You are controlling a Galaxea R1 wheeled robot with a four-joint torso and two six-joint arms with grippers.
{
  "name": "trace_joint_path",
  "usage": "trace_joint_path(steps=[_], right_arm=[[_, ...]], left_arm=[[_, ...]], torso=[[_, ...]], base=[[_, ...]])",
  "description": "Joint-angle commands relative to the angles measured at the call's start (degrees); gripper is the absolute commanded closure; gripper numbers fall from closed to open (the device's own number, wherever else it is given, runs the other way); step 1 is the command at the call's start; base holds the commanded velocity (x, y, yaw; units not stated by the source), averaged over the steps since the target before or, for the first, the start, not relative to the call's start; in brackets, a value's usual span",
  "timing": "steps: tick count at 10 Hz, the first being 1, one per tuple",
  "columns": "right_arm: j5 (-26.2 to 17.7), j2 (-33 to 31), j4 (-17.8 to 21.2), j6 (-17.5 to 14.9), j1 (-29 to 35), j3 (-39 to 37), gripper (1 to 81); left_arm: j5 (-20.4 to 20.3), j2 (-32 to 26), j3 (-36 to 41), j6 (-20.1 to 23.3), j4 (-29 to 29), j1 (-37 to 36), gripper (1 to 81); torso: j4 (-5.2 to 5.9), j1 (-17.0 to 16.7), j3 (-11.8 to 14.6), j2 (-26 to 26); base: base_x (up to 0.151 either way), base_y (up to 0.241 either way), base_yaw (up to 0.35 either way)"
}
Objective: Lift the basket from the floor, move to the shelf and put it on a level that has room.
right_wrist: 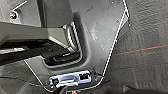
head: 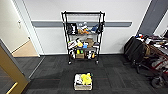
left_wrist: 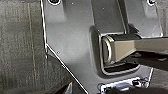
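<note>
I see nothing done yet: the basket (head: 83,81) sits on the floor (head: 117,75) in front of the shelf (head: 83,37), well apart from it, unlifted, and both pincers are open.

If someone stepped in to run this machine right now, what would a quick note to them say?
Grippers: both are open; nothing seems held.
The basket sits on the dark carpet floor, with yellow and white things inside.
The shelf stands ahead against the wall; its top level looks bare, the lower tiers crowded.
Done: nothing yet.
Left: lift, carry, place.
</note>
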Motion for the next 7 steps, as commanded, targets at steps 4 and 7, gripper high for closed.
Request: trace_joint_path(steps=[4,7], right_arm=[[-3.4,0.3,-0.7,-0.1,0.3,-0.1,1.0],[-3.4,0.3,-0.6,-0.1,0.4,-0.1,1.0]], left_arm=[[3.6,-0.5,-0.1,0.6,0.4,-0.8,1.0],[3.6,-0.4,-0.1,0.6,0.4,-0.8,1.0]], torso=[[0.00,0.0,0.0,0.0],[0.00,-0.1,0.0,0.0]], base=[[0.034,0.000,0.000],[0.080,0.000,0.000]])
